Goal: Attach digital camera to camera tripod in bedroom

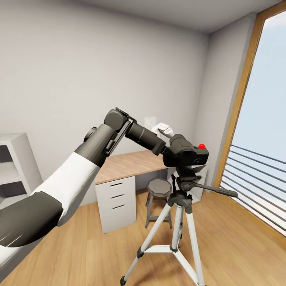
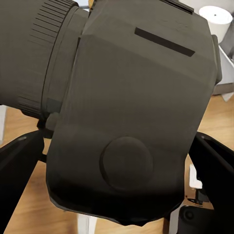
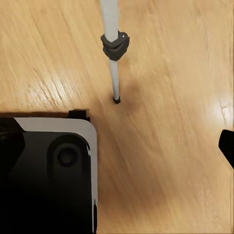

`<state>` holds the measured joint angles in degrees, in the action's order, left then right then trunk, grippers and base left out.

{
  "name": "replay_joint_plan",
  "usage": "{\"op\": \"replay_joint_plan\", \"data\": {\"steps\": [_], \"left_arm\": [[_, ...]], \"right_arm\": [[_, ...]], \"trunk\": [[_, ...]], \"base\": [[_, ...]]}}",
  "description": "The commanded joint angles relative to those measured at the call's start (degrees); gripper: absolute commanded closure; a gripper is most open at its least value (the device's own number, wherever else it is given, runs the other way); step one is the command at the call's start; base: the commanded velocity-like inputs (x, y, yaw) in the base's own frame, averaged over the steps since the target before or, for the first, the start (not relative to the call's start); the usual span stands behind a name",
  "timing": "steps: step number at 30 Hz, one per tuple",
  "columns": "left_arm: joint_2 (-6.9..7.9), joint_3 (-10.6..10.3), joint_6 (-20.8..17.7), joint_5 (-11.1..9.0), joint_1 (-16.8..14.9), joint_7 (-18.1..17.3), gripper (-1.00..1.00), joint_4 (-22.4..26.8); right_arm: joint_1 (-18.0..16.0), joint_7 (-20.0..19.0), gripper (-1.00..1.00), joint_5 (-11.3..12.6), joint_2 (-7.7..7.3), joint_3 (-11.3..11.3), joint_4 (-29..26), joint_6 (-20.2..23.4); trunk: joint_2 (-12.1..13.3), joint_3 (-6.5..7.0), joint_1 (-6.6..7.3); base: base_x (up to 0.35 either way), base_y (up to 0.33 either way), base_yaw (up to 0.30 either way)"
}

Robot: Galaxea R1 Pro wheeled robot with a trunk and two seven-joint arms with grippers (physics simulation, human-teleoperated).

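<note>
One digital camera (image 1: 186,153) sits directly on top of the camera tripod (image 1: 178,222), just right of the head view's centre, its red button (image 1: 202,146) at about 2 o'clock on the body. My left gripper (image 1: 169,147) meets the camera from its 9 o'clock side. In my left wrist view the camera body (image 2: 131,112) is very close, with a dark finger (image 2: 17,170) on one side of it and another finger (image 2: 214,165) on the other, so I am pinching the camera between them. The tripod's black pan handle (image 1: 216,190) points toward 3 o'clock, and its silver legs spread down onto the wood floor (image 1: 238,238). My right wrist view looks down on one tripod leg (image 3: 113,53) standing on the floor; whether my right gripper is spread or pressed together I cannot tell. Behind the tripod, to its left, stand a grey round stool (image 1: 159,188) and a wood-topped white desk (image 1: 127,165); the tall window (image 1: 262,119) is at 3 o'clock.
</note>
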<state>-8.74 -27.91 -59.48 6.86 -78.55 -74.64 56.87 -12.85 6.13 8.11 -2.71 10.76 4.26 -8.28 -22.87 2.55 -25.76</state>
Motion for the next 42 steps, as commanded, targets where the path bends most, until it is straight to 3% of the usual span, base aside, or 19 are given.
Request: {"op": "replay_joint_plan", "data": {"steps": [1,3,5,6,8,10,12,20,25,28,29,42], "left_arm": [[-0.09,0.1,-0.5,0.6,0.0,-0.5,1.00,0.0],[-0.15,0.1,-0.5,0.6,0.0,-0.5,1.00,0.0],[-0.15,0.1,-0.5,0.6,0.0,-0.5,1.00,0.0],[-0.16,0.1,-0.5,0.6,0.0,-0.5,1.00,0.0],[-0.17,0.1,-0.5,0.6,0.0,-0.5,1.00,0.0],[-0.17,0.1,-0.5,0.6,0.0,-0.5,1.00,0.0],[-0.20,0.1,-0.5,0.6,0.0,-0.5,1.00,0.0],[-0.22,0.1,-0.5,0.6,0.0,-0.5,1.00,-0.3],[-0.25,0.2,-0.5,0.6,0.0,-0.5,1.00,-0.7],[-0.30,0.2,-0.5,0.6,0.0,-0.5,1.00,-0.8],[-0.31,0.2,-0.5,0.6,0.0,-0.5,1.00,-0.8],[-0.31,0.2,-0.5,0.5,0.0,-0.5,1.00,-0.8]], "right_arm": [[-0.1,-0.1,-1.00,0.5,-0.82,0.5,0.2,-2.4],[-0.1,-2.1,-1.00,0.5,-3.61,0.6,0.2,-11.6],[-0.1,-4.1,-1.00,0.5,-4.65,0.6,0.2,-16.1],[0.0,-7.0,-1.00,0.5,-5.68,0.6,0.3,-20.6],[0.0,-10.3,-1.00,0.5,-6.69,0.6,0.3,-24.8],[0.2,-16.7,-1.00,0.6,-8.49,0.6,0.3,-31.3],[0.3,-20.6,-1.00,0.7,-9.54,0.6,0.3,-35.7],[0.4,-23.2,-1.00,0.8,-10.33,0.6,0.3,-50.5],[0.4,-24.0,-1.00,0.8,-10.33,0.5,0.2,-51.7],[0.4,-27.3,-1.00,0.8,-10.31,0.5,0.2,-51.7],[0.4,-30.5,-1.00,0.8,-10.29,0.4,0.2,-51.7],[0.4,-32.0,-1.00,0.7,-9.25,0.2,-1.8,-51.7]], "trunk": [[0.0,-0.03,-0.02],[0.0,-0.03,-0.02],[0.0,-0.03,-0.02],[0.0,-0.03,-0.02],[0.0,-0.03,-0.02],[0.0,-0.03,-0.02],[0.0,-0.03,-0.02],[0.0,-0.03,-0.02],[0.0,-0.03,-0.02],[0.0,-0.03,-0.02],[0.0,-0.03,-0.02],[0.0,-0.03,-0.02]], "base": [[0.000,0.000,0.000],[0.000,0.000,0.000],[0.000,0.000,0.000],[0.000,0.000,0.000],[0.000,0.000,0.000],[0.000,0.000,0.000],[0.000,0.000,0.000],[0.000,0.000,0.000],[0.000,0.000,0.000],[0.000,0.000,0.000],[0.000,0.000,0.000],[0.000,0.000,0.000]]}}
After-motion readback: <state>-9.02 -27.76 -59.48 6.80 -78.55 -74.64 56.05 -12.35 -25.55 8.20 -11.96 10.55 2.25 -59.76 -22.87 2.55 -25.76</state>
